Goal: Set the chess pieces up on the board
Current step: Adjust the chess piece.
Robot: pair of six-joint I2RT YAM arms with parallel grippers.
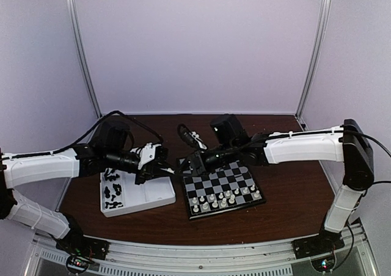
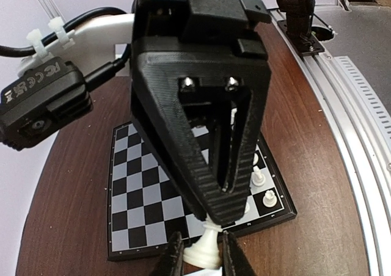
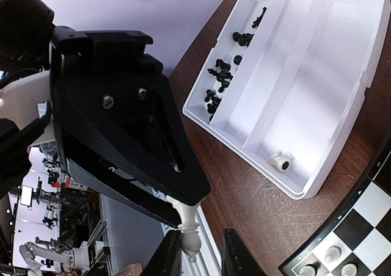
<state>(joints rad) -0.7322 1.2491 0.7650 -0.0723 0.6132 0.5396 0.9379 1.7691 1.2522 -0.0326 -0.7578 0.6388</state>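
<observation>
Both grippers meet over the table between the tray and the board (image 1: 241,177). A cream-white chess piece (image 2: 204,248) hangs between them. My left gripper (image 2: 200,251) is shut on its wide base. Its knobbed head (image 3: 190,236) lies between the fingers of my right gripper (image 3: 198,251), which stands slightly open, with a gap on one side. In the top view the left gripper (image 1: 168,170) and right gripper (image 1: 184,168) almost touch. White pieces (image 1: 220,198) stand in the board's two near rows. Black pieces (image 3: 220,74) lie in the tray.
The white compartment tray (image 1: 156,193) sits left of the board, with one white piece (image 3: 280,161) lying on its side in a near compartment. The metal rail of the table's near edge (image 2: 360,135) runs close to the board. Purple walls enclose the table.
</observation>
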